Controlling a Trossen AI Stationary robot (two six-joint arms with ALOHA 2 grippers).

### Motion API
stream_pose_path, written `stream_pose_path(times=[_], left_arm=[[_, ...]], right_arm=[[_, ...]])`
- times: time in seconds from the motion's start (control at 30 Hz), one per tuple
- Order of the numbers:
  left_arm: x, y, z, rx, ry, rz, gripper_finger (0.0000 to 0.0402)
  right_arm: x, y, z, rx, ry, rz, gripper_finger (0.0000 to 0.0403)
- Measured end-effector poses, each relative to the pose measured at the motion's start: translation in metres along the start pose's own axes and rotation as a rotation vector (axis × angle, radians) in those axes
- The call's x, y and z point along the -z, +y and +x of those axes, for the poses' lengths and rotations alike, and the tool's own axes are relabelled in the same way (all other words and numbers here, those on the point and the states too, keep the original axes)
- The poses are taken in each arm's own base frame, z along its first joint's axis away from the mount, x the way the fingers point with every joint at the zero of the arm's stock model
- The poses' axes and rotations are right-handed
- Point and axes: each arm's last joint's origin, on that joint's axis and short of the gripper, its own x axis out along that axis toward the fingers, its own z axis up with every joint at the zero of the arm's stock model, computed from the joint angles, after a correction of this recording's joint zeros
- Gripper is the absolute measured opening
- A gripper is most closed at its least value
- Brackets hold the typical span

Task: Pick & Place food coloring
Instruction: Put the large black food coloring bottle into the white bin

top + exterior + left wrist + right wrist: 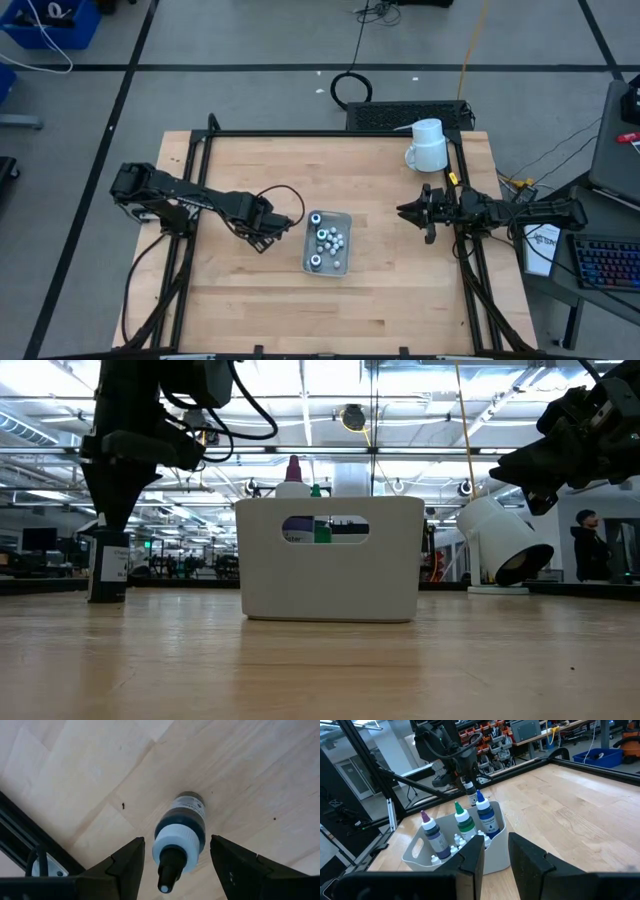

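Observation:
A food coloring bottle (181, 827) with dark liquid, a white collar and a black tip stands upright on its base on the wooden table, left of the white bin (330, 585). My left gripper (176, 840) points down over it, open, one finger on either side of its collar with a narrow gap to each. In the low view the bottle (108, 565) stands under that gripper (110, 528). Purple (431, 832), green (464, 822) and blue (485, 817) bottles stand in the bin. My right gripper (405, 212) waits level at the table's right, open on nothing.
Small white roundish pieces (328, 240) lie in the bin (347, 262) among the bottles. A white lamp-like cylinder sits tilted on a stand at the far right. A black frame rail (30, 840) runs near the left gripper. Bare wood lies toward the near edge.

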Motion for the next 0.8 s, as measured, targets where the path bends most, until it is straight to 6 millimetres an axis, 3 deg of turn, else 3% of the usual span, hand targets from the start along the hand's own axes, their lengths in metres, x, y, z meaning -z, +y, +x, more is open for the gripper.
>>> stream_pose_path(times=[0.23, 0.43, 0.7, 0.8], left_arm=[[0.000, 0.000, 0.000, 0.009, 0.012, 0.000, 0.0212], [-0.003, -0.004, -0.001, 0.044, -0.031, 0.029, 0.0120], [-0.005, -0.007, -0.003, 0.064, -0.062, 0.081, 0.0119], [-0.011, -0.012, -0.017, 0.114, -0.100, 0.109, 0.0119]], right_arm=[[0.000, 0.000, 0.000, 0.000, 0.000, 0.000, 0.0077], [0.000, 0.000, 0.000, 0.000, 0.000, 0.000, 0.0077], [0.000, 0.000, 0.000, 0.000, 0.000, 0.000, 0.0077], [0.000, 0.000, 0.000, 0.001, 0.001, 0.000, 0.0077]])
